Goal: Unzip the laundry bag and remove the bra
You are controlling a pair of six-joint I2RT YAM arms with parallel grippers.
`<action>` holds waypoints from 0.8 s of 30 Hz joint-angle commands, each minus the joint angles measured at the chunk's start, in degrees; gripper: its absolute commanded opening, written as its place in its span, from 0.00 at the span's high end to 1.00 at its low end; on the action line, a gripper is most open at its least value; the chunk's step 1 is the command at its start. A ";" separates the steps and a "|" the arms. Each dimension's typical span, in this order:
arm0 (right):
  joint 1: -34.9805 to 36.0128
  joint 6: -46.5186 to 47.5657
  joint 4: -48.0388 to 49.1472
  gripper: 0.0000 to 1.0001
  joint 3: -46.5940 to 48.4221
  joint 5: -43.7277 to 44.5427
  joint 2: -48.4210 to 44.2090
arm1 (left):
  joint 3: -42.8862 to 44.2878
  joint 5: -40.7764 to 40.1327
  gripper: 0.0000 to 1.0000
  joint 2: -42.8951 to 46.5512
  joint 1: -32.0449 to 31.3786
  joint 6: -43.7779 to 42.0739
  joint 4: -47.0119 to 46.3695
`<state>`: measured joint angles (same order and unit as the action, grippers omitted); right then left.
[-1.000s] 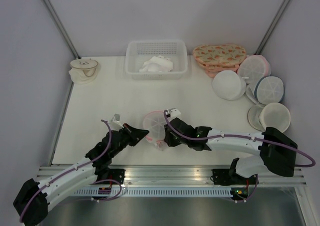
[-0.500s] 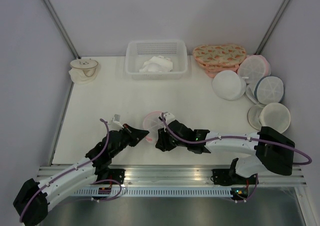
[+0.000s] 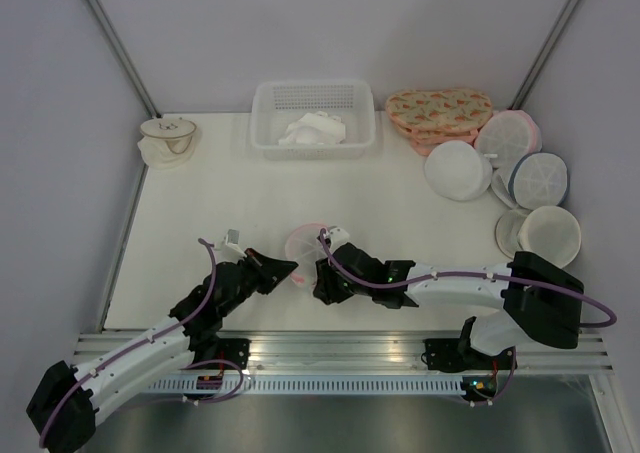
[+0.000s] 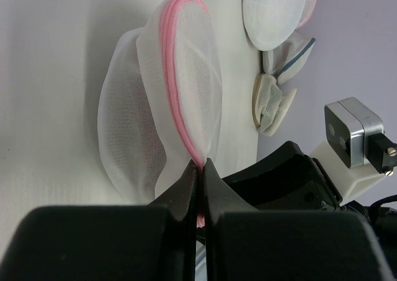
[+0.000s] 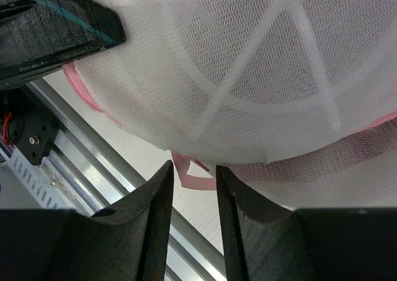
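Top external view shows the laundry bag (image 3: pixel 305 241) near the middle of the table (image 3: pixel 220 203), close to the near edge, with one claw on each side of it. The left claw (image 4: pixel 200 168) is squeezed tight on the pink zip rim (image 4: pixel 172 92) at the near end of the bag, and the bag stands up on its edge from that pinch. The right claw (image 5: pixel 193 169) has its two fingers apart, and a little pink tab (image 5: pixel 200 183) hangs down between them. The fingers do not look like they are pressing on the tab. I think the job is at the unzip step: one claw holds the bag and the other is lined up to grab the tab. The zip looks shut along the part I can see. Next, the right claw needs to close on the tab and pull it along the rim while the left claw holds on. The tab is thin and floppy, so it could slip out. I cannot see the bra; it may be inside the bag. The left arm (image 3: pixel 150 343) comes from the near left, bent and low, pointing right. The right arm (image 3: pixel 460 278) lies long and low along the near edge, reaching left.
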<state>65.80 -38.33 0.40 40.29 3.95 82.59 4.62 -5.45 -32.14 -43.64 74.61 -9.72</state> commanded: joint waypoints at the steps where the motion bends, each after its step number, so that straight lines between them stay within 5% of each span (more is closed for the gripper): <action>1: 0.29 0.53 2.67 0.61 1.80 2.03 0.82 | -0.23 1.06 0.98 -0.20 -0.31 1.77 -0.65; 7: 0.29 0.71 4.78 0.79 4.44 2.91 3.72 | -0.40 1.76 0.98 -0.73 -0.31 1.68 -1.27; 10: 0.21 0.80 2.68 1.00 5.23 4.14 3.55 | -0.67 1.85 0.98 -0.03 -0.22 1.86 -0.83; 24: 0.21 -1.83 -31.49 1.00 8.66 26.18 1.70 | 0.30 0.88 0.98 0.15 -0.31 -1.57 5.41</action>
<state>66.67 -39.13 -14.74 48.18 16.97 83.33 4.32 -4.12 -31.55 -44.03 74.70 -7.31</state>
